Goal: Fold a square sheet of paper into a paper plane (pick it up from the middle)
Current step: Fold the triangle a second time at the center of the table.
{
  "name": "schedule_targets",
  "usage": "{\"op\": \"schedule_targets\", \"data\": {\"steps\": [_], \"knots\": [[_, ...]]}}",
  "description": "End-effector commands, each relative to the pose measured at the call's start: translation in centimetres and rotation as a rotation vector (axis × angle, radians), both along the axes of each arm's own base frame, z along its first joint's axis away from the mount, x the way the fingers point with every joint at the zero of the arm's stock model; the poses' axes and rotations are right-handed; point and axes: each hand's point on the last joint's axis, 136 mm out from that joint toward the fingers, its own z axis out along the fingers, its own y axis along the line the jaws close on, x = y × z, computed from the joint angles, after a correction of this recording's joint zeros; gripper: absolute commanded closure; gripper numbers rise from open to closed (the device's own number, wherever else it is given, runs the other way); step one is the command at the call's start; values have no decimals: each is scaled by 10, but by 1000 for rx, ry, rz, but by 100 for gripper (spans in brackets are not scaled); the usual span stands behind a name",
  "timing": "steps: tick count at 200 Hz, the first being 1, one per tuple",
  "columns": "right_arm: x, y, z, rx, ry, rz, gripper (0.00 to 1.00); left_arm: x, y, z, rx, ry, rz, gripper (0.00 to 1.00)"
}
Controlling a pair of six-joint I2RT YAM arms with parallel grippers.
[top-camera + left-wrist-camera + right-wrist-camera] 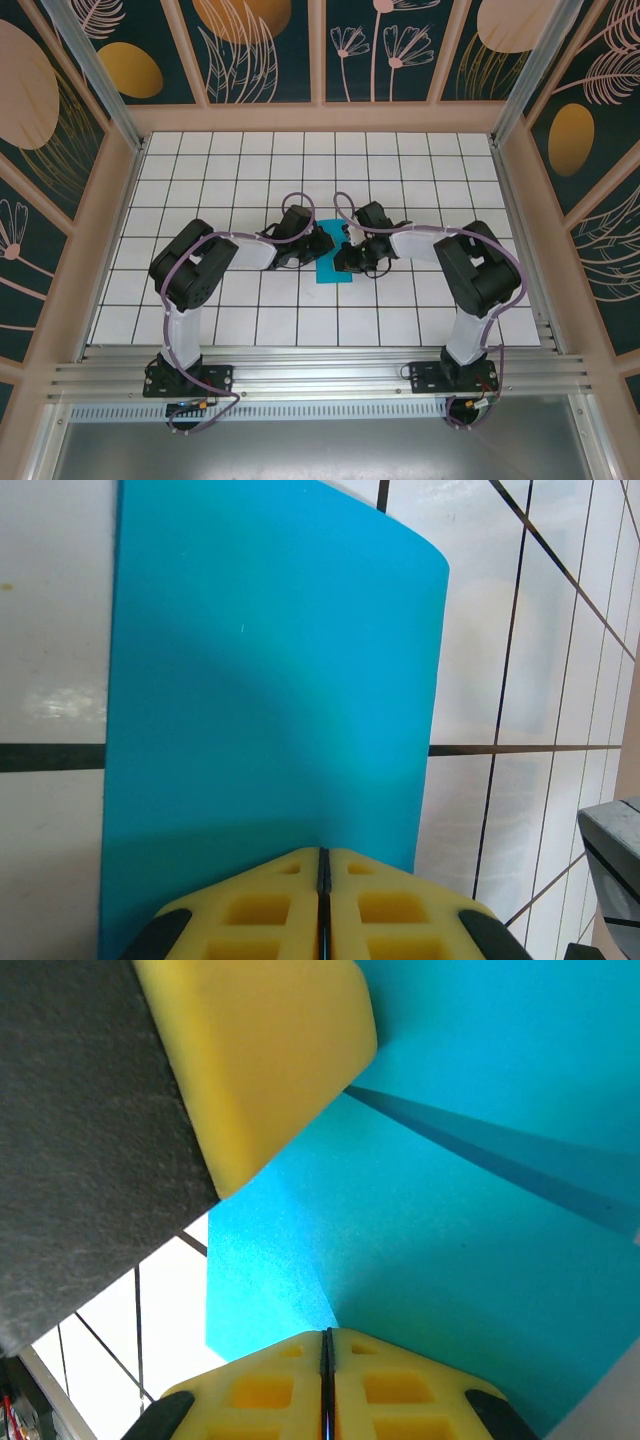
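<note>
Pinching stage: square sheet of paper [331, 268] sat mid-table between arms; left gripper [322, 855] and right gripper [327, 1335] each pressed together on it. Judged need: edges aligned before creasing, no pulling apart.

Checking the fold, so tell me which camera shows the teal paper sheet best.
Left wrist: the teal paper sheet shows both long edges and one curved far corner. Top external gives just a small, partly covered patch; right wrist sits too close, showing bare surface with a dark line across it.
</note>
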Motion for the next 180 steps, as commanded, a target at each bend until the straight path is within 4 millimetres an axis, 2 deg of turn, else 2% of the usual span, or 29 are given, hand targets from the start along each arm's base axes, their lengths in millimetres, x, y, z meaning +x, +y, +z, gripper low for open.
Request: {"op": "schedule_targets", "data": {"steps": [1, 70, 117, 122, 133, 180], "knots": [[-6, -7, -8, -47, 29, -3, 89, -25, 31, -48, 176, 119, 9, 88], [-12, -11, -3, -39, 37, -8, 87, -27, 34, -52, 190, 126, 9, 88], [-28, -13, -10, -3, 96, -17, 86, -29, 36, -56, 199, 133, 9, 89], [-22, -20, -11, -3, 96, -48, 86, -29, 36, -56, 201, 134, 9, 89], [-23, -24, -14, -7, 108, -62, 85, -30, 36, -57, 201, 135, 8, 89], [-24, -29, -8, 7, 109, -82, 85, -30, 38, -57, 206, 137, 9, 89]]}}
